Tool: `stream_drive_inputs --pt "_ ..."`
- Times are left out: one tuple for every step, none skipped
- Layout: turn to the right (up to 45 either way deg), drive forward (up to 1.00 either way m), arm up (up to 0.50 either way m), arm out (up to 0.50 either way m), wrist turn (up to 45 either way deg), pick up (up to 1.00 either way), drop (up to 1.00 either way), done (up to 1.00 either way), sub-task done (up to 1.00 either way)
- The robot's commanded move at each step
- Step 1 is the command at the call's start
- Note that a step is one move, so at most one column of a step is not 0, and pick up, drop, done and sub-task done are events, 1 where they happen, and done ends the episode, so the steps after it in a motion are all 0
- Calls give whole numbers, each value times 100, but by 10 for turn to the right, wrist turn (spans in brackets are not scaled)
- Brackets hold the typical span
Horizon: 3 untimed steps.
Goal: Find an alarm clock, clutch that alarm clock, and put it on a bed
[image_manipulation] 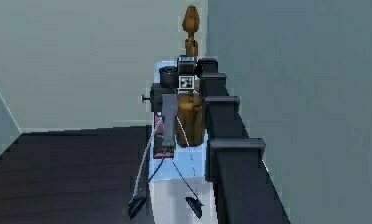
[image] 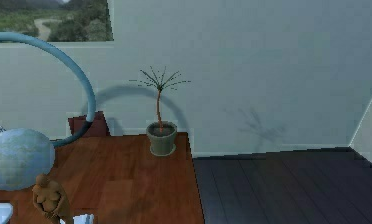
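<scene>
In the arm side view the dark arm bar (image_manipulation: pixel 229 150) rises from the bottom edge, with two white marked squares (image_manipulation: pixel 176 79) at its far end. Below them is a brown rounded body (image_manipulation: pixel 189 115). Two thin fingers (image_manipulation: pixel 137 205) run down from it, so the gripper (image_manipulation: pixel 164 206) hangs before a pale blue-white surface (image_manipulation: pixel 179 185) and the dark floor. A small pink and dark blob (image_manipulation: pixel 160 135) sits close by the gripper's body. The gripper holds nothing.
A brown statuette (image_manipulation: pixel 191 30) stands at the pale surface's far end. The forward view has a wooden table (image: pixel 124 175) with a potted plant (image: pixel 161 130), a blue arc lamp (image: pixel 19 155) and a brown figurine (image: pixel 49 198). Dark floor (image: pixel 284 185) lies at its right.
</scene>
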Motion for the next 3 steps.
stream_drive_inputs --pt "0 0 0 0 450 0 0 0 0" --pt "0 0 0 0 450 0 0 0 0" --pt "0 0 0 0 450 0 0 0 0"
